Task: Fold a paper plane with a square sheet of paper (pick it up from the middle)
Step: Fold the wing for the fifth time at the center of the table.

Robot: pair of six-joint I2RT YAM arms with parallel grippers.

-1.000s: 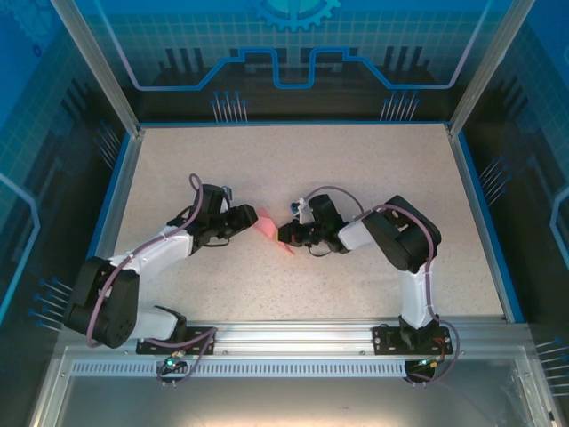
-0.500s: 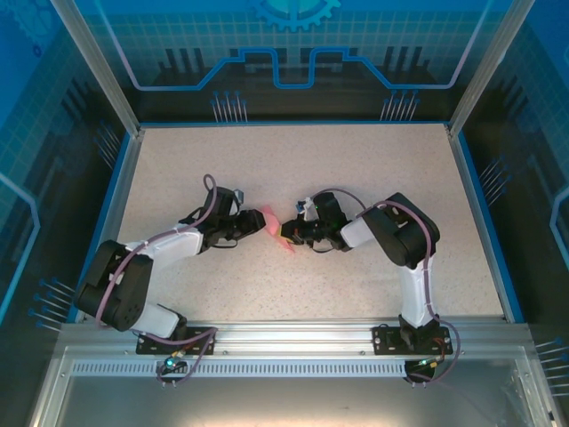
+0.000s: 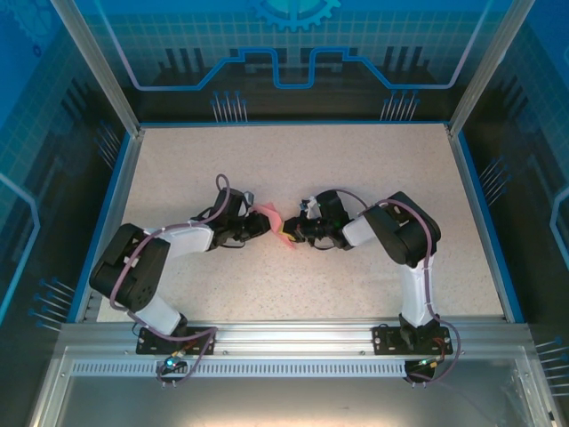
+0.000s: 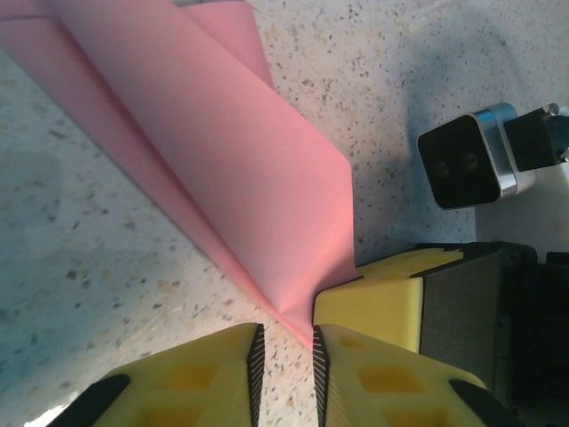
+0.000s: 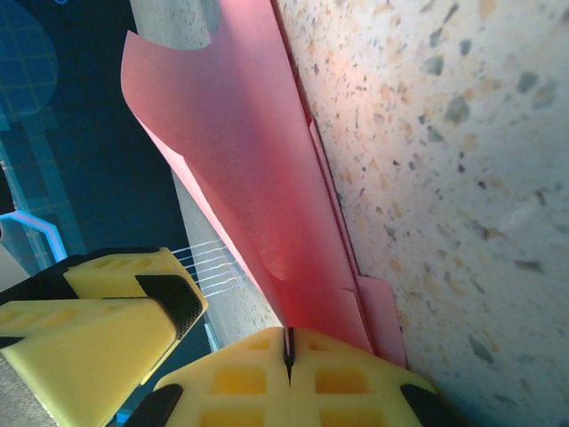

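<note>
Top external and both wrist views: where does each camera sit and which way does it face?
Top external: above and behind the bases, looking down on the table; both arms, with the left gripper and right gripper at the folded pink paper.
Left wrist: low over the table, looking along its own yellow fingers at the paper; right gripper beyond.
Right wrist: by the tabletop, rolled sideways, looking past its own shut fingers along the paper; left gripper beside.
Shared: both wrist views show the paper and the opposite gripper.

Arms: two, left arm [image 3: 178,242] and right arm [image 3: 396,233]
Grippers: two, left gripper [image 3: 264,226] and right gripper [image 3: 287,235]
Paper [image 3: 270,216]: one pink piece
Table [image 3: 267,160]: one
</note>
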